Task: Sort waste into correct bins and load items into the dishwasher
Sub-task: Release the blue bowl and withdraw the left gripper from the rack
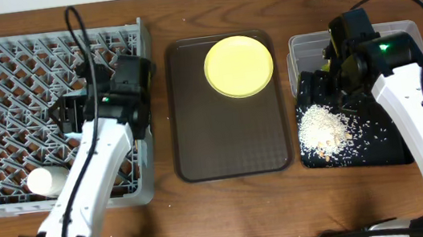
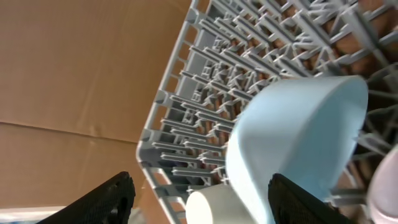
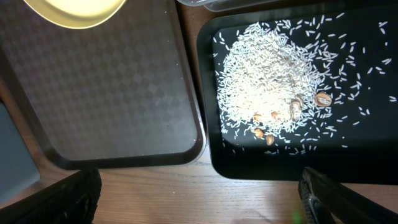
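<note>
Light-blue bowl (image 2: 298, 137) rests in dish rack (image 2: 186, 99), left gripper (image 2: 202, 186) spread wide astride it; right gripper (image 3: 200, 186) likewise spread.

In the dish rack (image 1: 1, 120), the light-blue bowl (image 2: 298, 143) is hidden overhead under the left arm (image 1: 99, 156); the left wrist view's lower edge cuts the white cup (image 2: 208, 208). Far from the rack, brown bits (image 3: 273, 115) amid rice (image 3: 267, 68) look like nuts.

I see a smooth blue bowl (image 2: 298, 143), a grey plastic rack (image 2: 205, 81), a bumpy brown tray (image 3: 112, 93), a wood table (image 1: 231, 213)
</note>
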{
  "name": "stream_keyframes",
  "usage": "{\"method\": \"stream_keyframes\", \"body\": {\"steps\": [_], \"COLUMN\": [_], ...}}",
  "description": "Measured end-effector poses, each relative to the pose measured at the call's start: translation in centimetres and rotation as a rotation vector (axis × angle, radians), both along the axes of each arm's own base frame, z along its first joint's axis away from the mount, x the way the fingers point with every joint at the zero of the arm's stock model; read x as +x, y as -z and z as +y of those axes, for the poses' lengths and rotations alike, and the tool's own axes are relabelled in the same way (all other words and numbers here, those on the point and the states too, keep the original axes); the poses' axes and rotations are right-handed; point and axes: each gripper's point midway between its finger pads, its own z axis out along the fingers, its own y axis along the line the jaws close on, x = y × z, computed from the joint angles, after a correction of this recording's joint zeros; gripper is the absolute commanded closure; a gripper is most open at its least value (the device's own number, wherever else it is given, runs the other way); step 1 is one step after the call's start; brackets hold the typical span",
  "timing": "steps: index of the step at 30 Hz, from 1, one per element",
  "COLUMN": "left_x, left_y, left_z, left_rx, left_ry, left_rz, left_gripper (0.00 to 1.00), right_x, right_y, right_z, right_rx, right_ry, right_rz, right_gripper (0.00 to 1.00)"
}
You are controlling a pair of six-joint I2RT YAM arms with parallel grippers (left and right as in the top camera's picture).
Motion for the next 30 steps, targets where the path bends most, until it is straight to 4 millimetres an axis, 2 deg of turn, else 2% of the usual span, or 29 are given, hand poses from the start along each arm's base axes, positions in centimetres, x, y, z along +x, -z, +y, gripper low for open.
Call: {"method": "stream_keyframes", "body": {"steps": [12,22,27,30], "left_x": [-0.6,-2.0,-2.7,-3.3], "left_y": [-1.2,-4.0,-5.3,-6.5], "left_z": [-1.6,-3.2,-4.9,-6.1], "left_rx": [-0.195,-0.364,-0.487,-0.569], "left_ry": [0.066,0.156,0.236,0.303], "left_rz": [-0.096,-0.220,-0.279,-0.322], "left_gripper": [0.24,0.23,0.23,0.13], "right_x": [-0.1,-0.1,0.0,0.0], "right_y": [0.0,0.0,0.0,0.0], "right_z": [0.0,0.0,0.0,0.0], "right_rx": [-0.001,-0.001,0.000,0.000], "right_ry": [0.000,0.000,0.000,0.000], "right_rz": [0.003,0.003,0.002,-0.001], "right_gripper": [0.01,0.01,0.01,0.01]}}
